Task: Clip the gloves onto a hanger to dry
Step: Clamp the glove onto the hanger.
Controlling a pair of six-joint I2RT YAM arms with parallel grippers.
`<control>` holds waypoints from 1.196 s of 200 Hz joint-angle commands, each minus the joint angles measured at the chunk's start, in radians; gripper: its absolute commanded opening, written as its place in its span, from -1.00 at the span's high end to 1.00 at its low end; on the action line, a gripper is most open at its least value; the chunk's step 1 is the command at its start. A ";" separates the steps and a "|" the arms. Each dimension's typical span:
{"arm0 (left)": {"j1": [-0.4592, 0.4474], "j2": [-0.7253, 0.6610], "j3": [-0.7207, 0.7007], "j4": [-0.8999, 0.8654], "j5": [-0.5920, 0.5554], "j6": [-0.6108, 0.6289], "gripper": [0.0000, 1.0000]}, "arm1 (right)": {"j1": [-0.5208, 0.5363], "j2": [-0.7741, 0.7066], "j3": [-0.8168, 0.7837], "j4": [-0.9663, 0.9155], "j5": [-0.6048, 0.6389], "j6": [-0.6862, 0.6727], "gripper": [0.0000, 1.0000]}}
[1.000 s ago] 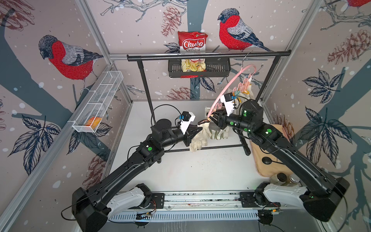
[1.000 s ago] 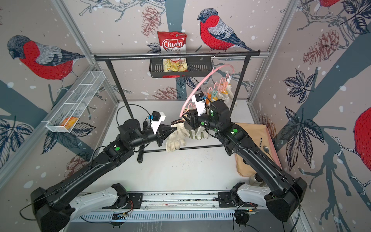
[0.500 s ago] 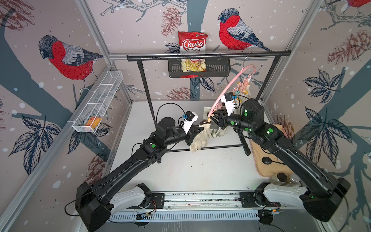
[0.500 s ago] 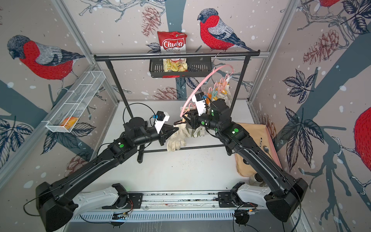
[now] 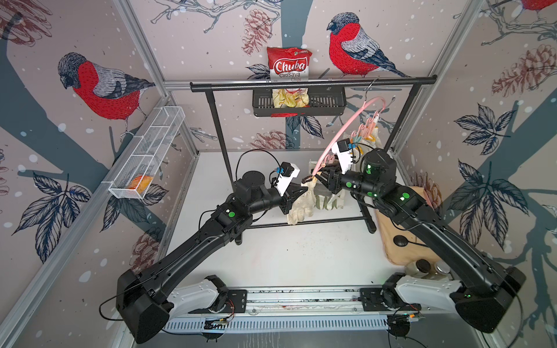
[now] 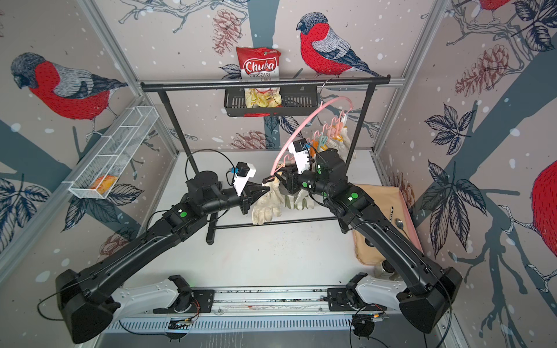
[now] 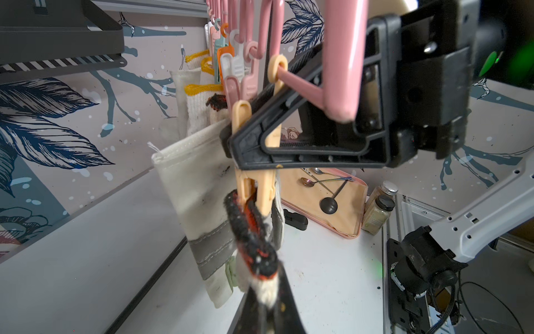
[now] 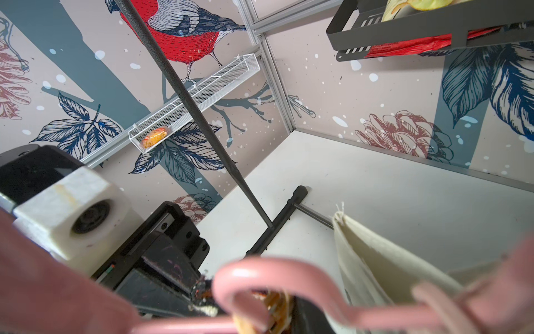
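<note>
White table (image 5: 286,256): rack (image 5: 301,224), tan mat (image 5: 387,223), jars (image 5: 422,266)

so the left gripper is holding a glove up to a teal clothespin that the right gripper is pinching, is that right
No: the clothespin is pale peach, not teal, as the left wrist view shows. The left gripper does hold a glove up to it, and the right gripper pinches it.

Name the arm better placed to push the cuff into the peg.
Likely left: the left end effector grips the glove by its cuff at the peg, which the right end effector squeezes.
</note>
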 commanded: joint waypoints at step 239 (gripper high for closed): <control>0.003 0.014 0.038 -0.006 0.034 0.018 1.00 | -0.029 -0.033 -0.029 0.049 0.003 0.005 -0.10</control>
